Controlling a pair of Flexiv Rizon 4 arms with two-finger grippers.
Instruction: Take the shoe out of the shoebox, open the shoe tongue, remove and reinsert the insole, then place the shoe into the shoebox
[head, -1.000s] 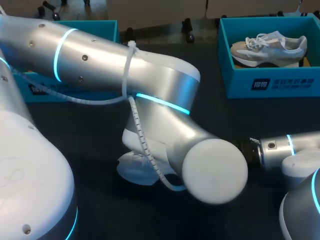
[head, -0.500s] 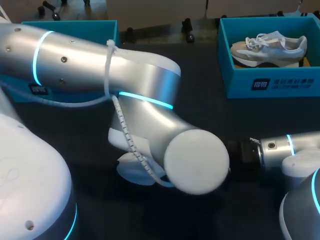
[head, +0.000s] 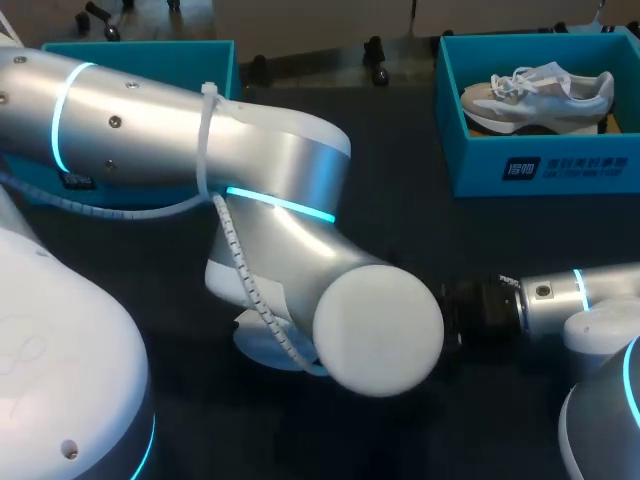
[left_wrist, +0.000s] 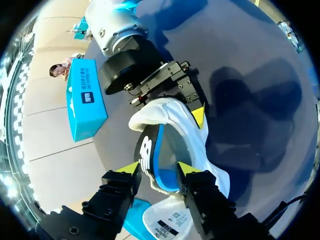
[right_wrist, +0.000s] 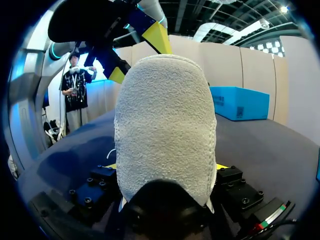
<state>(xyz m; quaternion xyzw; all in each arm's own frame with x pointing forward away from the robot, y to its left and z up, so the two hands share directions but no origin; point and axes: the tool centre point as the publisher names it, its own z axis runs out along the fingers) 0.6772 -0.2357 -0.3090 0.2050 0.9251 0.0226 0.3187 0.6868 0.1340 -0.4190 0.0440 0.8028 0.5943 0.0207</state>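
Shoe (left_wrist: 201, 150) is out of the shoebox (head: 540, 165), held over mid tabletop with its heel clamped in the right end effector (right_wrist: 166, 167). The dark insole (left_wrist: 149, 150) sits in the left end effector (left_wrist: 158, 169); cannot tell whether it grips. Insole judged thin and floppy, so pinch its raised heel edge.

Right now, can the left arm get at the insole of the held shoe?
Probably yes: the left tool is right at the insole, which sticks out of the shoe held by the right tool, and nothing lies between them.
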